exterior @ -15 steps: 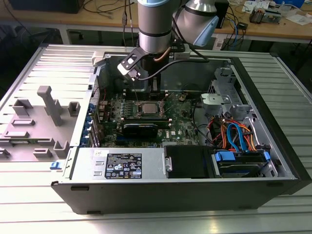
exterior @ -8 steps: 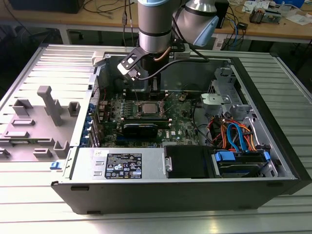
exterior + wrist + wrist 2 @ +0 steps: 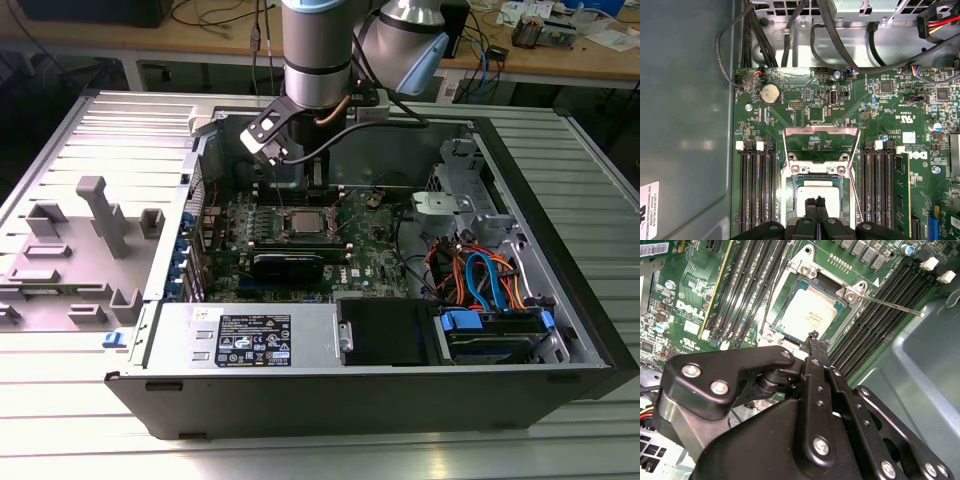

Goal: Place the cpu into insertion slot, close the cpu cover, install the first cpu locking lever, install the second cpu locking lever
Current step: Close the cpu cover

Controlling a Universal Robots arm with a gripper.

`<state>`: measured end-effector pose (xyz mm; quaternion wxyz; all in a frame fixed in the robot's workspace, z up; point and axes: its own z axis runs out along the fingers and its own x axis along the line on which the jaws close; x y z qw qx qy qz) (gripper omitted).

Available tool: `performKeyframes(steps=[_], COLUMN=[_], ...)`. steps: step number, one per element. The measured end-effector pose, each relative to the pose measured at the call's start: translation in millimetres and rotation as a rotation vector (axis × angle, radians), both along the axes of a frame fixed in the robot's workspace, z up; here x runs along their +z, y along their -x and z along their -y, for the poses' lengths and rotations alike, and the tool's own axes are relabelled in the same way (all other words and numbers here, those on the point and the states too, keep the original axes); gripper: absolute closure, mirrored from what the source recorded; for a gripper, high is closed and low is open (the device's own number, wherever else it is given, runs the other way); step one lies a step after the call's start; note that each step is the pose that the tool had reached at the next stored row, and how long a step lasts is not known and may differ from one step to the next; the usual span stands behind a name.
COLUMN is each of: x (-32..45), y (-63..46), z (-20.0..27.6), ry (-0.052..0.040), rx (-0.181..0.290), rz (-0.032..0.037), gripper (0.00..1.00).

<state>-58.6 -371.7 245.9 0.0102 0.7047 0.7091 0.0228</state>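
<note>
In both wrist views the cpu (image 3: 805,192) (image 3: 812,315), a flat square chip with a silvery top, lies in the insertion slot (image 3: 791,184) (image 3: 801,286) on the green board. My gripper (image 3: 816,201) (image 3: 814,336) is shut with nothing between its fingers, and its tips hang just over one edge of the chip. The cpu cover (image 3: 821,131) is swung up off the slot on its hinge, with green board showing through its cut-out. One thin locking lever (image 3: 890,305) (image 3: 855,195) sticks out free beside the slot. In the exterior view the arm (image 3: 315,60) reaches down over the slot (image 3: 303,222).
Long black memory slots (image 3: 757,185) (image 3: 880,185) flank the socket on both sides. Black cables (image 3: 765,40) run past the board's far edge. The case's grey wall (image 3: 685,125) rises close by. At the exterior view's right are a drive cage (image 3: 455,200) and coloured cables (image 3: 480,280).
</note>
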Motion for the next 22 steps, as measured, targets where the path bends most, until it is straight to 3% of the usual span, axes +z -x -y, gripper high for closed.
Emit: performKeyframes(steps=[8,22], x=[0.0,10.9], y=[0.0,0.0], z=[-0.2,-0.3], ry=[0.0004,0.0019], rx=[0.0,0.0], rz=[0.0,0.0], gripper=[0.89,0.89])
